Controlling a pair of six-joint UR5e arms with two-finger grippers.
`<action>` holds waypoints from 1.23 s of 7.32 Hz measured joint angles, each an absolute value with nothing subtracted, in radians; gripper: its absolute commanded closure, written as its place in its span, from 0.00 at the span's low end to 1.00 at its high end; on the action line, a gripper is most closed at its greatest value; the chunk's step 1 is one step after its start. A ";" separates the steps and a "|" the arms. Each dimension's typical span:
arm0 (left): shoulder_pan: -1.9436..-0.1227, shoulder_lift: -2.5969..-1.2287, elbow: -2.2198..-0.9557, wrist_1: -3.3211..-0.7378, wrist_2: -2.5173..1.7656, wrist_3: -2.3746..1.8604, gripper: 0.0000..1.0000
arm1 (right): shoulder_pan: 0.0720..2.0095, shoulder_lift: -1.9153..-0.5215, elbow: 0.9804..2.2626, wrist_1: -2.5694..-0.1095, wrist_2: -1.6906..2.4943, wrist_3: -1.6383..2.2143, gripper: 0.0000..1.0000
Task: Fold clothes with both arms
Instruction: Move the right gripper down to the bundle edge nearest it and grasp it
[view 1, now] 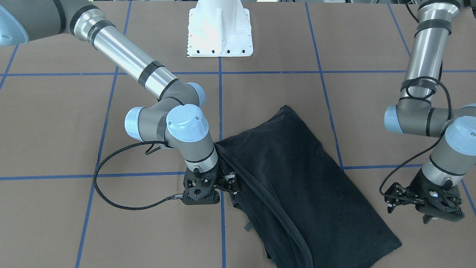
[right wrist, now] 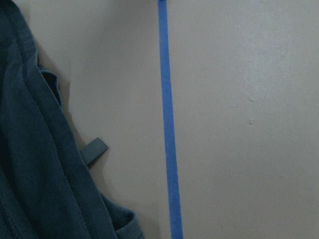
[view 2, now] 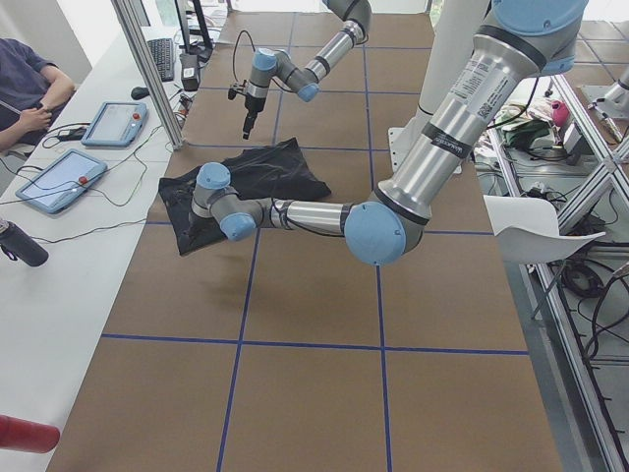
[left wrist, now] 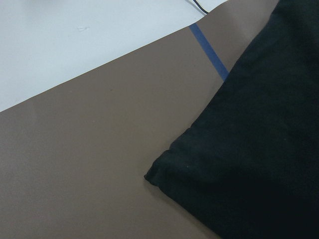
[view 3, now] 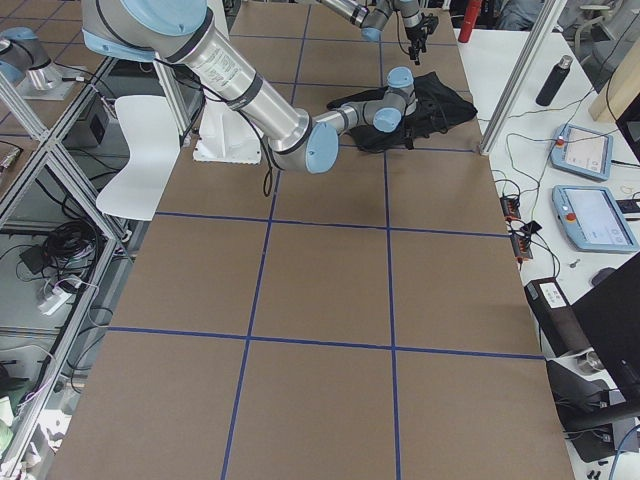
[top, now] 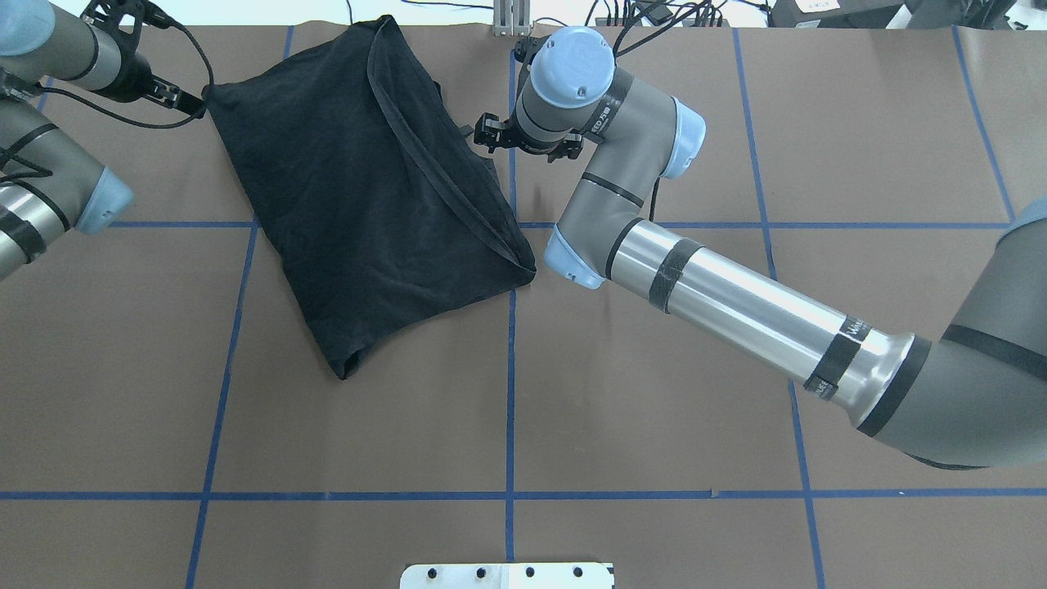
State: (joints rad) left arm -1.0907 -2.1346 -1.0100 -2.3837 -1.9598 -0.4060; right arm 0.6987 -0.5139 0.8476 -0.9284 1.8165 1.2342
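Observation:
The clothes are one black T-shirt (top: 368,196), folded and lying flat on the brown table, with a seam running diagonally across its top layer (view 1: 260,201). No graphic shows. My right gripper (view 1: 230,182) sits low beside the shirt's edge (right wrist: 35,149), and its fingers look apart with nothing between them. My left gripper (view 1: 394,199) hovers off the shirt's other side, close to a corner (left wrist: 149,177) (top: 208,98), also apparently open and holding nothing. Neither wrist view shows any fingers.
Blue tape lines (top: 511,393) divide the brown table top into squares. The white pedestal base (view 1: 220,33) stands on the robot's side. A side desk with tablets (view 2: 59,177) and a seated person (view 2: 29,79) lies past the table's far edge.

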 measured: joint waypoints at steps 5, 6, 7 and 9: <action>-1.091 -2.128 -1.011 -2.385 -1.960 -0.406 0.00 | 0.662 -0.438 0.743 -0.903 1.761 1.236 0.20; -1.091 -2.127 -1.011 -2.385 -1.960 -0.407 0.00 | 0.658 -0.433 0.720 -0.877 1.752 1.236 0.26; -1.091 -2.127 -1.011 -2.385 -1.960 -0.407 0.00 | 0.657 -0.431 0.702 -0.856 1.747 1.236 0.31; -1.091 -2.126 -1.010 -2.384 -1.960 -0.407 0.00 | 0.653 -0.429 0.689 -0.841 1.743 1.236 0.34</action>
State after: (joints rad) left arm -1.0907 -2.1262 -1.0096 -2.3842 -1.9601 -0.4065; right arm 0.6530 -0.4292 0.6892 -0.8411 1.7427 1.2364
